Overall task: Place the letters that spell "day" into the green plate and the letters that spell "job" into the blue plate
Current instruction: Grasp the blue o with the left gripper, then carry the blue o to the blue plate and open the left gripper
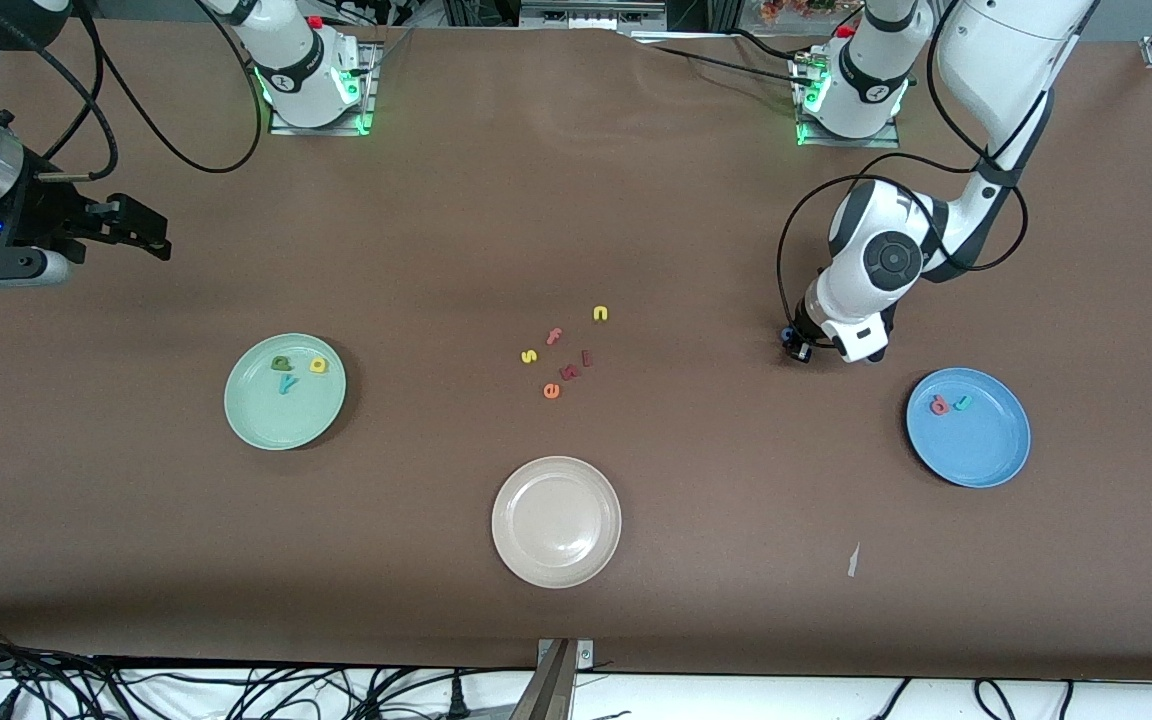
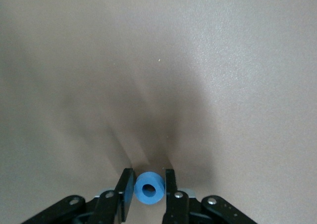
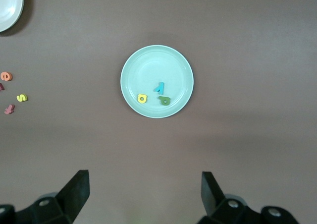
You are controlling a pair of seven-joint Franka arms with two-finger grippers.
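Green plate (image 1: pixel 261 425), at the front view's lower left, already holds d, a and y. The blue plate (image 1: pixel 986 455) has b and j (no o yet). The left gripper (image 2: pixel 149 189) pinches the blue o (image 2: pixel 149 188) on the table at centre right; the right gripper (image 3: pixel 143 192) waits wide open, empty, upper left.

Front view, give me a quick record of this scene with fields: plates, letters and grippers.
green plate: holds d, a, y
blue plate: holds b, j
o: between the left gripper fingers, low over the table near the blue plate
beige plate: no letters
table centre: spare letters
right gripper: open, waiting
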